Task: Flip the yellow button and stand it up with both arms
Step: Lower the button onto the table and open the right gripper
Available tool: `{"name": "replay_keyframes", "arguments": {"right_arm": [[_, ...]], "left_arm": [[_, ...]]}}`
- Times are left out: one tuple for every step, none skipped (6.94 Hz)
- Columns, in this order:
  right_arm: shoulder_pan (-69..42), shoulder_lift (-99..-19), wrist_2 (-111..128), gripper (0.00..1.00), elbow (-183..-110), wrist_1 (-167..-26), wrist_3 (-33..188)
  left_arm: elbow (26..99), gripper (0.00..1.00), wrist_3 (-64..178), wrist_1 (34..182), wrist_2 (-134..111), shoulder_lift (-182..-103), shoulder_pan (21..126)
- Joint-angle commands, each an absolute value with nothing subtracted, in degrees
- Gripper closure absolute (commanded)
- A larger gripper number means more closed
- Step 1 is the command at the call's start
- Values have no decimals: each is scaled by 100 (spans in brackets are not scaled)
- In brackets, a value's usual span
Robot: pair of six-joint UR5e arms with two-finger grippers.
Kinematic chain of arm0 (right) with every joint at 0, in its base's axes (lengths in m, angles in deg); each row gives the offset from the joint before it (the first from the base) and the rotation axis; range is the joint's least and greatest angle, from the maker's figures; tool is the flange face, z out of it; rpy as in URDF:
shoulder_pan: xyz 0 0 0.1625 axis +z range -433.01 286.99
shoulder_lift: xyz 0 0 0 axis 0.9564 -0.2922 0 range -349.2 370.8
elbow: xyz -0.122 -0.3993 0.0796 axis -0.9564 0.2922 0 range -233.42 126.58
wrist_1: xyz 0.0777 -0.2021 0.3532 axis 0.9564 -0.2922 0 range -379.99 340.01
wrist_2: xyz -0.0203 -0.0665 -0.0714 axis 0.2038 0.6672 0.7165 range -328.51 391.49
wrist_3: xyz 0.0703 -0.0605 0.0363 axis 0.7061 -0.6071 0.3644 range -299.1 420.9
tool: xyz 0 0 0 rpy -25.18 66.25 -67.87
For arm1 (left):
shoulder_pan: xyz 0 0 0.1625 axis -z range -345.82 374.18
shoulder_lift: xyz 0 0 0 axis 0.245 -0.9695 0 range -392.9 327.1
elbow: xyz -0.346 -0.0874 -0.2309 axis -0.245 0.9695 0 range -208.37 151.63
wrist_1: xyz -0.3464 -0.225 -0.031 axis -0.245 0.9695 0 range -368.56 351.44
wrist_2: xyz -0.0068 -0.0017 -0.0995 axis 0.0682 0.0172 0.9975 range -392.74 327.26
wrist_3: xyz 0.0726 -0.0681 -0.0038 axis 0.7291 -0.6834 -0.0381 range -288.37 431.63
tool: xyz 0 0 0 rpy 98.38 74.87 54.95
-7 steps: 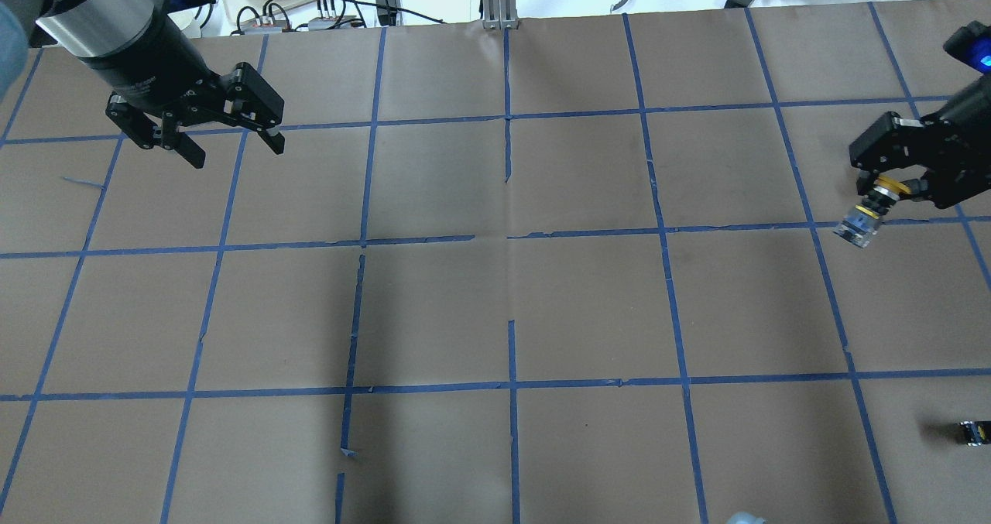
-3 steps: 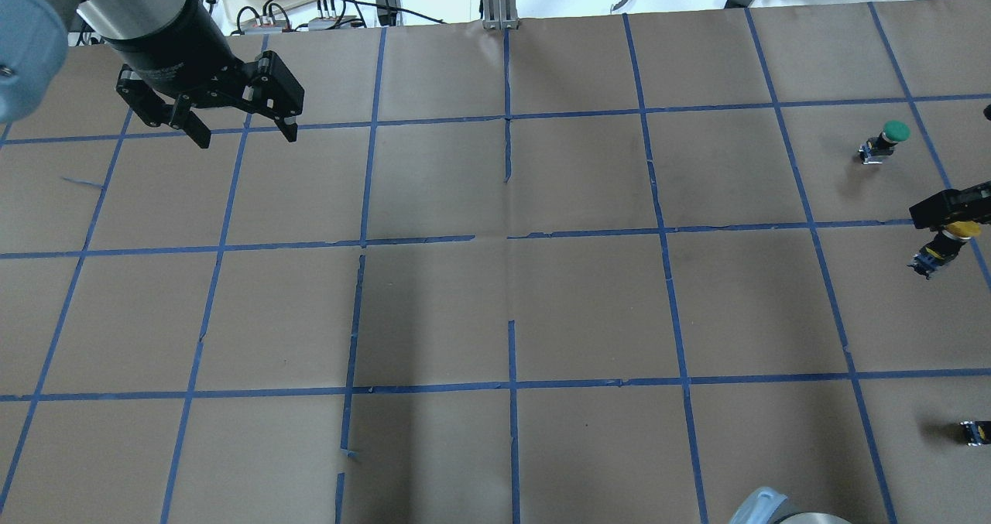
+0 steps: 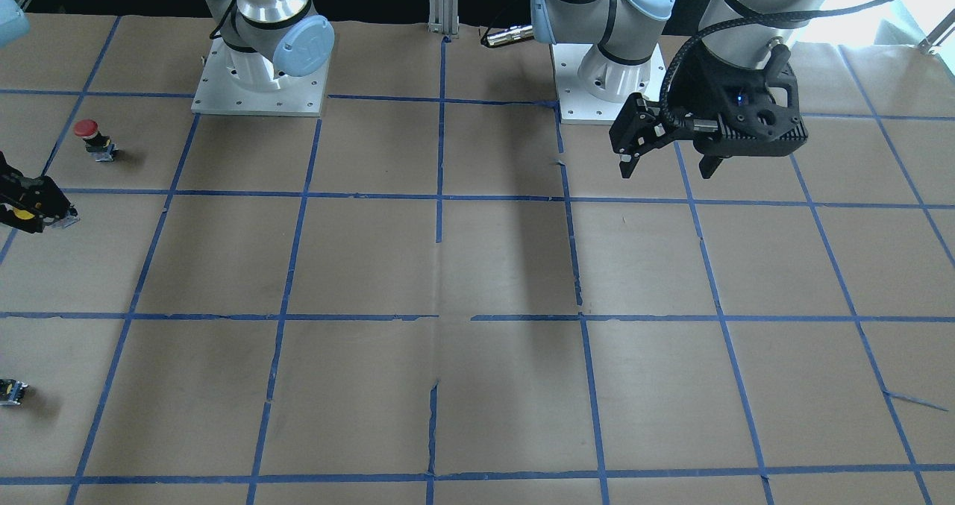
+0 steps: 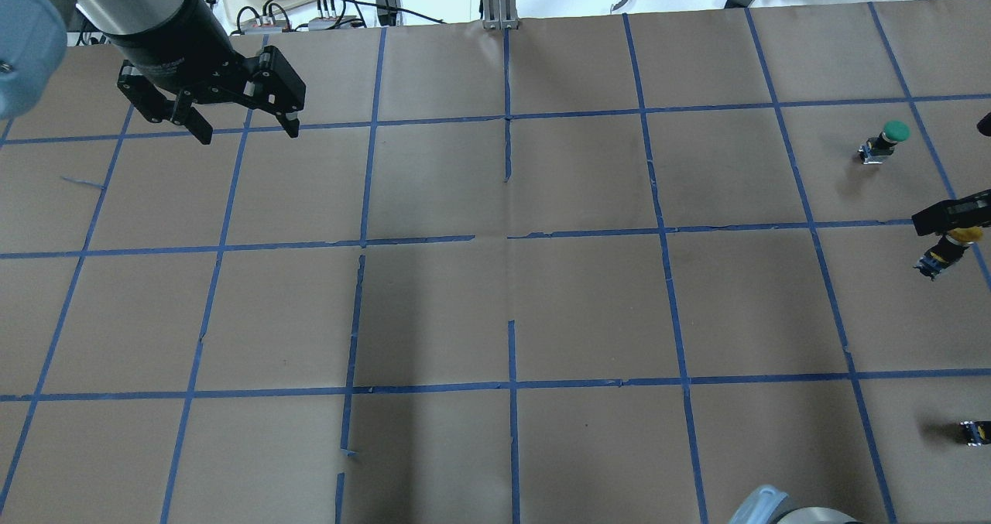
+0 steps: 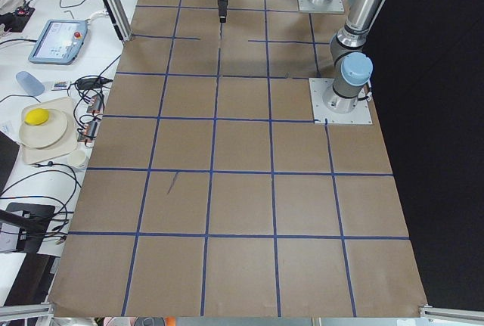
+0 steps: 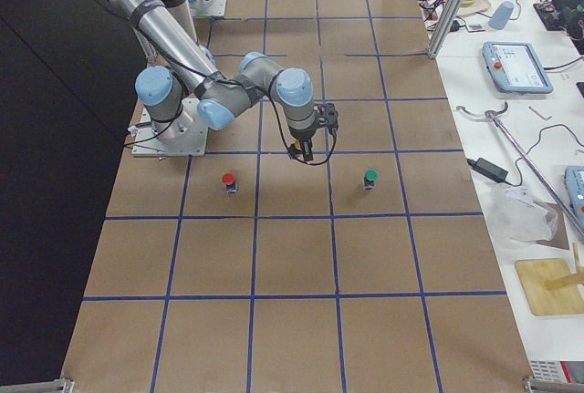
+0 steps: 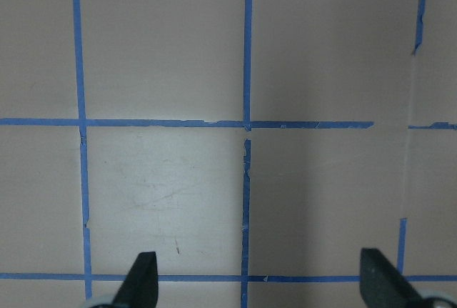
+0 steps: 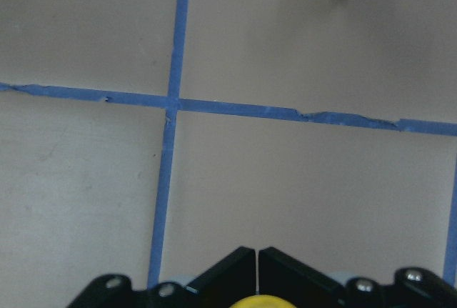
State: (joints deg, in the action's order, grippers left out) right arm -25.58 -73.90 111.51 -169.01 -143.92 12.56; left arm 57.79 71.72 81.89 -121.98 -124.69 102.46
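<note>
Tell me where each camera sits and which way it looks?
Front-facing: across the table, facing the robot; bases, left gripper.
Overhead: behind robot, looking down; left gripper, right gripper.
Exterior left: robot's left table end; left arm near.
Exterior right: opposite end; right arm near.
Left wrist: straight down; open fingertips.
Right wrist: down; fingers shut on yellow button.
Overhead and exterior right share the green button.

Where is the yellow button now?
In the overhead view, the yellow button is held in the right gripper at the frame's right edge, just robot-side of the green button.
</note>
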Motion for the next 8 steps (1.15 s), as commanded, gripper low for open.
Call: {"name": "replay_keyframes", "arguments": {"right_arm": [[-2677, -7121, 11183, 82, -17179, -15154, 1247], [-2696, -7120, 11165, 83, -17355, -15374, 1256], [-2696, -7120, 11191, 83, -17505, -15950, 1291], [-2705, -7129, 11217, 84, -17637, -16408, 1326], [-2766, -7199, 11218, 84, -17682, -16422, 1370], [-2784, -7217, 11383, 80, -17674, -16387, 1388], [-2784, -7234, 11507, 71, -17665, -16369, 1414], [-2784, -7252, 11438, 10, -17647, -16369, 1484]], "left_arm": [[5776, 0, 7172, 8188, -12186, -12475, 10242], [5785, 0, 7172, 8196, -12186, -12475, 10242], [5785, 0, 7172, 8196, -12186, -12475, 10242], [5794, 0, 7172, 8196, -12195, -12475, 10242], [5794, 0, 7172, 8196, -12195, -12475, 10234], [5794, 0, 7172, 8196, -12195, -12475, 10233], [5802, 0, 7172, 8196, -12186, -12475, 10233], [5802, 0, 7172, 8196, -12186, -12475, 10225]]}}
